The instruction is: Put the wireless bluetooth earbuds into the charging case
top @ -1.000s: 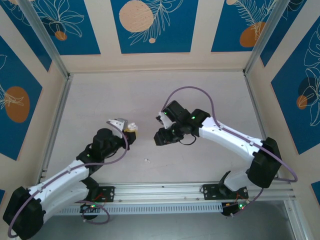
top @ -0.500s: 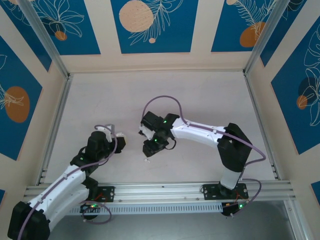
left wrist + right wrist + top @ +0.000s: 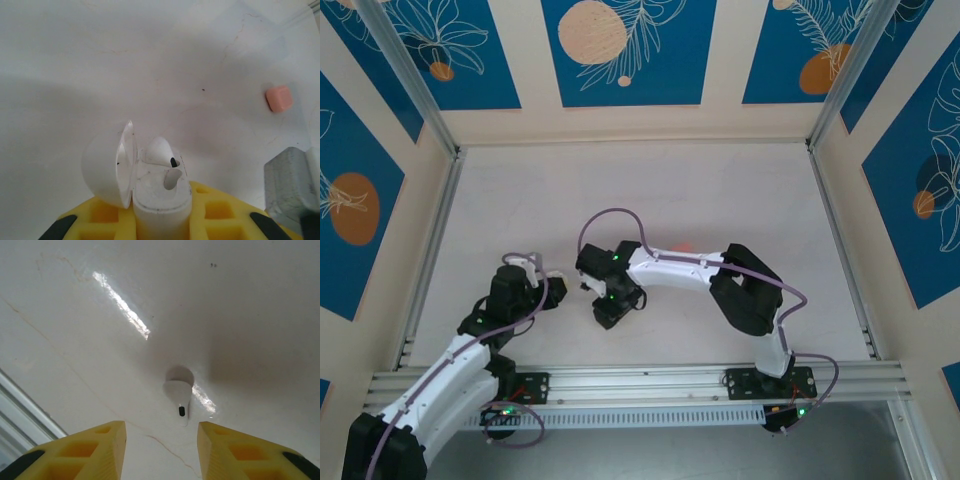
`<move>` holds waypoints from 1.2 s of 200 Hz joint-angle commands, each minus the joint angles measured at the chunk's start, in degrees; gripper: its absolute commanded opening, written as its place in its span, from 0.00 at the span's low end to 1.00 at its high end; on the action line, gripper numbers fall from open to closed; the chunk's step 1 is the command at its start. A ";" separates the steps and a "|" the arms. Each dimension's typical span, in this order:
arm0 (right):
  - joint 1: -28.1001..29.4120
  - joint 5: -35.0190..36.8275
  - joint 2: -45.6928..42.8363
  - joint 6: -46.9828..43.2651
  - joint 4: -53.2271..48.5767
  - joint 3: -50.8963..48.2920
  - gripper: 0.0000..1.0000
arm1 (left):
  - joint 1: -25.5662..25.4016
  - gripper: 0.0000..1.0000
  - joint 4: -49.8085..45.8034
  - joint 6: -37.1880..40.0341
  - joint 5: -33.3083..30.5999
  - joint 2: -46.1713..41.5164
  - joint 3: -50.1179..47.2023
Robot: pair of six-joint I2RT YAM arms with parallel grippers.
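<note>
So as far as I can tell this is about half done for the white set. One white earbud (image 3: 160, 151) is already sitting in the charging case (image 3: 161, 197), low in the middle of the left wrist view. Its rounded head pokes up and out of the case. The lid (image 3: 107, 167) is swung open to the left, and the empty socket (image 3: 173, 179) right next to the seated bud is waiting for its partner. The left gripper (image 3: 160, 212) is clamped around the lower body of the case and holds it upright, open end up. The other white earbud (image 3: 178, 396) lies loose on the table (image 3: 225, 300), just right of centre in the right wrist view, with its stem pointing toward the bottom of the frame. The right gripper (image 3: 161, 432) hangs right over it. Its yellow fingers (image 3: 85, 450) are spread wide either side of the bud, they aren't touching it, and there's nothing in them. In the top view that gripper sits low centre, just right of the left one, so the two are close together. What's left, I'd say, is to pinch that tiny bud, carry it across and drop it into the free socket, then maybe close the lid. There's also a small salmon-pink block (image 3: 279, 98) at the right edge of the left wrist view, well apart from the white case. It looks like a shut second case, but I can't tell what's in it.
</note>
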 commanded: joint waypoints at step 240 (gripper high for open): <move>1.53 3.54 6.68 2.57 1.42 1.21 0.32 | 1.13 0.18 -0.32 0.32 0.24 -2.11 -0.81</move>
